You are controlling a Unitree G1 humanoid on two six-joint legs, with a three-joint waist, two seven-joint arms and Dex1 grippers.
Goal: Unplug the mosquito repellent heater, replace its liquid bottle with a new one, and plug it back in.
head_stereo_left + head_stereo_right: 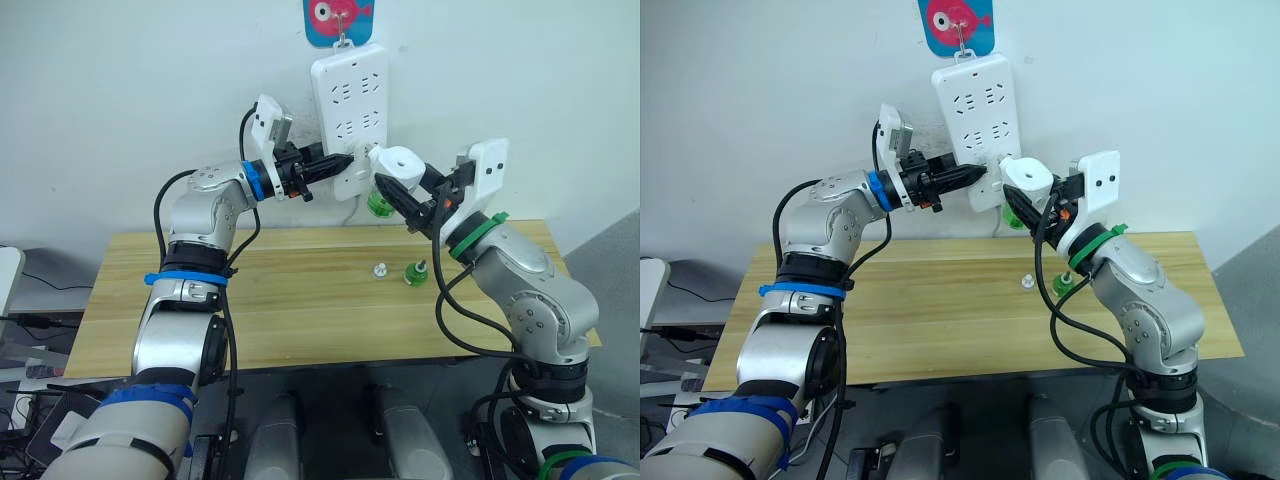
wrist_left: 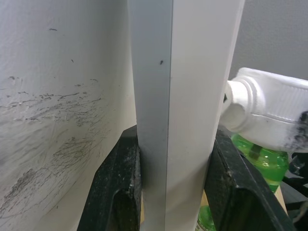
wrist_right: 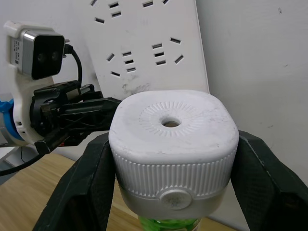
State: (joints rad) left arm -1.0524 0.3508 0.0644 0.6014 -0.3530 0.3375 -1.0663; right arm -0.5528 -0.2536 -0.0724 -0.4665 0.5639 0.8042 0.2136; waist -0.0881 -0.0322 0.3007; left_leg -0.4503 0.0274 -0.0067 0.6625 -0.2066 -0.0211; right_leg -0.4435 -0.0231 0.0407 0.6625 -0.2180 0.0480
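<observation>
- Black-fingered, our left claw (image 1: pixel 340 162) clamps the lower edge of the long white plastic power strip (image 1: pixel 349 105) that hangs on the wall, one finger on each side, steadying it.
- White and rounded, the small plastic mosquito repellent heater (image 1: pixel 397 163) sits between the fingers of our right claw (image 1: pixel 402 187), just beside the strip's lower right edge; a green liquid bottle (image 2: pixel 260 161) is already screwed in beneath it.
- We judge the step in hand to be plugging the heater back in. We cannot tell whether its prongs are already in a socket.
- To do it well, we should hold the left claw firm so the strip does not swing, line the prongs squarely with the socket slots, then press straight toward the wall without twisting.
- Down on the pale wooden worktop (image 1: pixel 300 310), a second small green bottle (image 1: pixel 415 271) stands upright and a tiny clear cap (image 1: pixel 380 269) lies just beside it, both well clear of our arms.
</observation>
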